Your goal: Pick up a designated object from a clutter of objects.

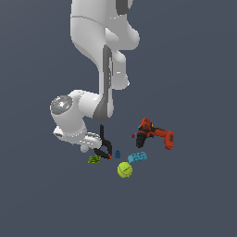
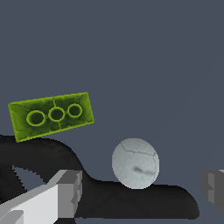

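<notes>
dark slate-grey tabletop (image 1: pixel 194 194) fills both views, plain and flat. a white robot arm (image 1: pixel 99 55) reaches down to a small cluster of things. its tool (image 2: pixel 140 186) stands open, one grey finger (image 2: pixel 65 190) on each side of a little grey-white ball (image 2: pixel 135 163), with clear gaps between the pads and the ball. in the exterior view the ball (image 1: pixel 84 148) peeks out just under the wrist, at the cluster's left edge in that view. in the wrist view the ball appears to touch a black clamp (image 2: pixel 131 201), whose curved handle runs beneath it. a green block (image 2: pixel 51 115) with three round hollow tubes lies near the ball, beside the clamp. farther toward the exterior view's right lie a tiny blue piece (image 1: pixel 117 153), a cyan brick (image 1: pixel 138 157), a yellow-green ball (image 1: pixel 124 170) and a red-and-black drill (image 1: pixel 155 133).
</notes>
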Action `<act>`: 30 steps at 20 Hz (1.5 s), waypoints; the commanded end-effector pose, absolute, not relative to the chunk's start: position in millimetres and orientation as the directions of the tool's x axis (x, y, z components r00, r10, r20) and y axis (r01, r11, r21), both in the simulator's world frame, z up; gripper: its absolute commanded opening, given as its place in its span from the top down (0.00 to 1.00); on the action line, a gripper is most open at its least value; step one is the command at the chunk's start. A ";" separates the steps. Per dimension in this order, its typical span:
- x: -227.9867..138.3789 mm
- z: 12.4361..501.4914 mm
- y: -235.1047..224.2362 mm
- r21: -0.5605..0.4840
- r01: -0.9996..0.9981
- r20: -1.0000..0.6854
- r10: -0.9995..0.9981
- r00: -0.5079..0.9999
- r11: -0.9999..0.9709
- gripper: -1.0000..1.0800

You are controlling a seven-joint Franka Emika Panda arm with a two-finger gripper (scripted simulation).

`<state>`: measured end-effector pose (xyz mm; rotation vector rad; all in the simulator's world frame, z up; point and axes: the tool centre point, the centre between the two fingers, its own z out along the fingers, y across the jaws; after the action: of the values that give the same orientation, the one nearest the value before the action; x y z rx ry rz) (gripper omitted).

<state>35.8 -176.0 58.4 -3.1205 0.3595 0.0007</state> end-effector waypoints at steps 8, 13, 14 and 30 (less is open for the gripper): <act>35.5 22.6 -176.9 0.000 -0.229 0.000 -0.229 0.974 -0.974 0.04; 35.8 21.7 -177.0 0.000 -0.229 0.000 -0.229 0.974 -0.974 1.00; 35.8 21.7 -177.0 0.000 -0.229 0.000 -0.229 0.974 -0.974 1.00; 46.9 53.0 -154.0 0.000 -0.228 0.021 -0.228 0.973 -0.974 1.00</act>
<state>45.5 -161.5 46.9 -3.1233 0.3630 -0.0319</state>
